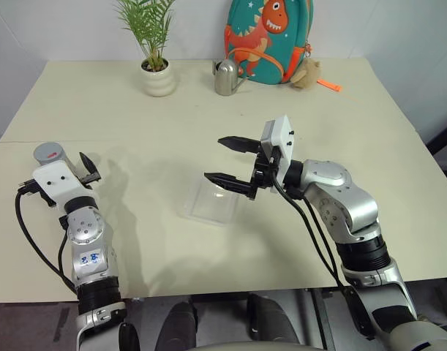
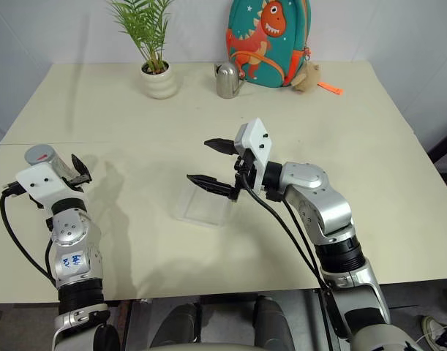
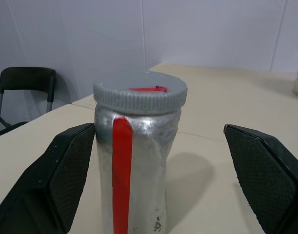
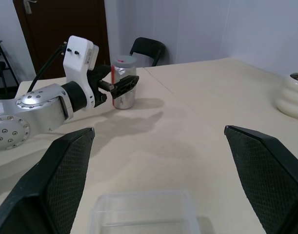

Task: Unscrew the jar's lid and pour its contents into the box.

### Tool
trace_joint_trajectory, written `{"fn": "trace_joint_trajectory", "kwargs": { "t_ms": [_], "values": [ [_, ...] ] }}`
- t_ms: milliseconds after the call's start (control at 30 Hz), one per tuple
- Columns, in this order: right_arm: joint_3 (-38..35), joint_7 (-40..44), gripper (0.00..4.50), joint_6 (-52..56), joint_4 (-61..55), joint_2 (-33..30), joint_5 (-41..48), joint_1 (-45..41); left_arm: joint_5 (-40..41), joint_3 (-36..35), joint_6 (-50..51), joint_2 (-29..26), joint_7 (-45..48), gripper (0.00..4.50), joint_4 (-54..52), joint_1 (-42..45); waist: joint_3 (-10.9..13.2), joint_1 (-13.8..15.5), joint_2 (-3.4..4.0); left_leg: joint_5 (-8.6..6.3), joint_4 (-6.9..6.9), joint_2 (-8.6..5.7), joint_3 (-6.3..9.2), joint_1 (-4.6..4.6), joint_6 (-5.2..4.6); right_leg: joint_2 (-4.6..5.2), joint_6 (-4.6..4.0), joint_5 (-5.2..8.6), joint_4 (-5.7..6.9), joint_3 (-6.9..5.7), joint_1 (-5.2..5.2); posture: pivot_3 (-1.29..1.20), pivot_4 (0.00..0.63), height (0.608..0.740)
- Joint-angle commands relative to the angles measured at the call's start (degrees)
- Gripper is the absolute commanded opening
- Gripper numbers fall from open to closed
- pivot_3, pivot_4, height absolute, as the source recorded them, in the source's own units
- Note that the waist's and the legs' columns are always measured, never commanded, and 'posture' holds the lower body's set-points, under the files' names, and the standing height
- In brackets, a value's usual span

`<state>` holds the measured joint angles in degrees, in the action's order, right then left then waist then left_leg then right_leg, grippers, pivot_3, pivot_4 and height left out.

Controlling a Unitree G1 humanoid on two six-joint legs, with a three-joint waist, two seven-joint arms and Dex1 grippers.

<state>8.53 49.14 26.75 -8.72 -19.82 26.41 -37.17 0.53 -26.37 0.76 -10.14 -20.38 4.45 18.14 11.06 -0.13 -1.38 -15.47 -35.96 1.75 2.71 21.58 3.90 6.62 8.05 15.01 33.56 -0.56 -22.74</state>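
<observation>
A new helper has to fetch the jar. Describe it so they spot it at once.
Start at the cream table and go to its left edge, far from the plant pot at the back. The jar stands between the left gripper's open fingers. It is a small silver cylinder with a red stripe and a ribbed grey lid, with no spout like the metal watering can.
</observation>
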Motion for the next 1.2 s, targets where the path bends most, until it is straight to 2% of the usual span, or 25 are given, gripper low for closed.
{"fn": "trace_joint_trajectory", "kwargs": {
  "t_ms": [33, 300, 400, 733, 833, 1033, 1200],
  "values": [
    [-1.5, -0.7, 4.5, 0.2, -2.8, -0.1, 0.9, 0.3, 0.1, -0.7, -0.4, -0.7, -0.2, 4.48, -2.1, -1.6, 0.0, 0.0, 0.0, -0.01, 0.0, 0.0, 0.0, 0.0, 0.01, 0.0, 0.0, 0.0, 0.0, 0.0, 0.0, 0.0, 0.15, 0.74],
    [-1.5, -1.6, 4.5, 0.6, -3.3, 0.1, 0.9, 1.0, 0.9, -1.2, -0.1, -3.6, 1.6, 4.48, -0.8, -2.6, 0.0, 0.0, 0.0, -0.02, -0.02, 0.0, 0.0, 0.0, 0.03, 0.0, 0.0, 0.0, 0.0, 0.0, 0.0, 0.0, 0.15, 0.74],
    [-1.4, -2.0, 4.5, 0.6, -3.7, 0.2, 0.9, 1.4, 0.3, -0.1, -1.9, -6.4, 3.5, 4.48, 3.2, -1.6, 0.0, 0.0, 0.0, -0.02, -0.01, 0.0, 0.0, 0.0, 0.04, 0.0, -0.01, 0.0, -0.01, 0.0, 0.0, 0.0, 0.15, 0.74],
    [-1.6, -3.2, 4.5, 0.2, -4.9, 0.6, 0.9, 2.7, 1.2, 0.3, -7.1, -9.0, 2.9, 4.48, 16.9, 6.6, 0.0, 0.0, 0.0, -0.03, 0.03, 0.0, 0.0, 0.01, 0.04, 0.0, 0.0, 0.0, -0.01, -0.01, -0.02, 0.0, 0.15, 0.74],
    [-1.8, -3.4, 4.5, -0.1, -5.2, 0.6, 1.0, 3.0, 1.0, 0.5, -8.4, -10.2, 3.1, 3.87, 19.0, 7.8, 0.0, -0.1, 0.0, -0.03, 0.03, 0.0, -0.01, 0.01, 0.05, 0.0, 0.0, 0.0, 0.0, -0.01, -0.03, 0.0, 0.15, 0.74],
    [-2.0, -4.0, 4.5, -0.1, -5.7, 0.6, 1.3, 3.6, 1.7, -0.2, -8.4, -10.4, 1.7, 2.02, 20.0, 7.2, 0.0, 0.0, 0.0, -0.05, 0.04, 0.01, -0.03, 0.01, 0.09, 0.01, 0.03, -0.01, 0.05, -0.01, -0.03, 0.0, 0.15, 0.74],
    [-2.8, -4.1, 4.5, 0.6, -7.0, 0.0, 2.1, 5.2, 4.2, 0.6, -9.4, -9.0, 4.3, 1.95, 18.9, 7.5, 0.0, 0.0, 0.0, -0.06, 0.04, 0.01, -0.04, 0.01, 0.1, 0.01, 0.03, -0.01, -0.01, -0.01, -0.03, 0.0, 0.15, 0.74]
  ]
}}
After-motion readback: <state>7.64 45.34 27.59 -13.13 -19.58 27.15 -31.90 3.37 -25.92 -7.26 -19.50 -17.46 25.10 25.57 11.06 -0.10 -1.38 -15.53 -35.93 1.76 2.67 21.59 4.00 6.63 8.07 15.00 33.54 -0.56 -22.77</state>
